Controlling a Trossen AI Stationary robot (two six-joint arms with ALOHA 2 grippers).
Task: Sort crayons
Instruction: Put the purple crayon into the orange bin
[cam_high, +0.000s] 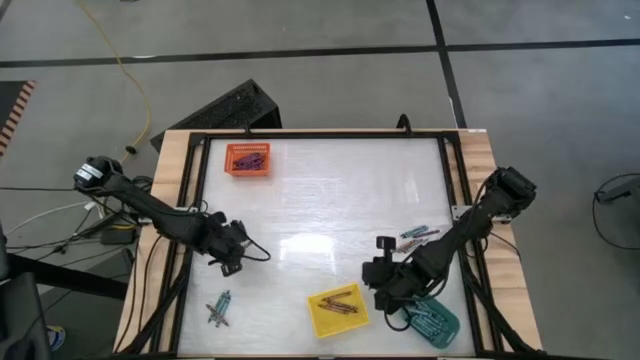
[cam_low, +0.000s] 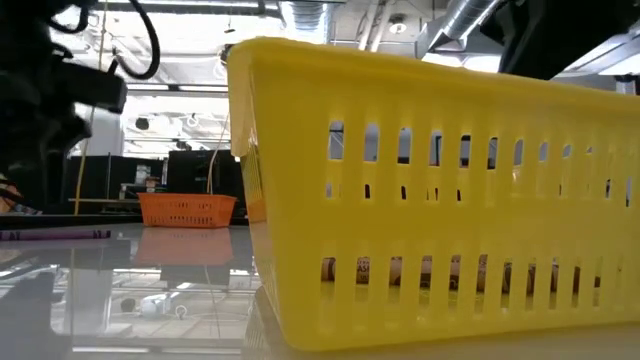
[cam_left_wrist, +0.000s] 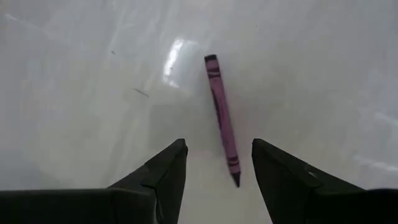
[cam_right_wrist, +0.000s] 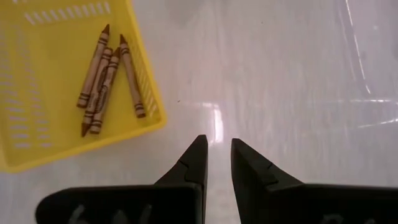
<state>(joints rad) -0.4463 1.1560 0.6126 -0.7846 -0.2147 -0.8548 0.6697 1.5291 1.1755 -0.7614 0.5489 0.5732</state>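
Observation:
A purple crayon (cam_left_wrist: 222, 118) lies flat on the white table top. My left gripper (cam_left_wrist: 217, 155) hangs over it, pointing steeply down and open; its fingers stand on either side of the crayon's near end without touching it. In the high view this gripper (cam_high: 230, 258) is at the table's left middle. My right gripper (cam_right_wrist: 217, 149) stands over bare table next to the yellow tray (cam_right_wrist: 25, 149), its fingers a narrow gap apart with nothing between them. Several brown crayons (cam_right_wrist: 106, 78) lie in that tray.
An orange tray (cam_high: 247, 158) with purple crayons sits at the far left. A teal tray (cam_high: 440, 325) with teal crayons stands at the near right, beside the yellow tray (cam_high: 337, 310). Loose crayons lie near left (cam_high: 218, 308) and at the right (cam_high: 418, 235).

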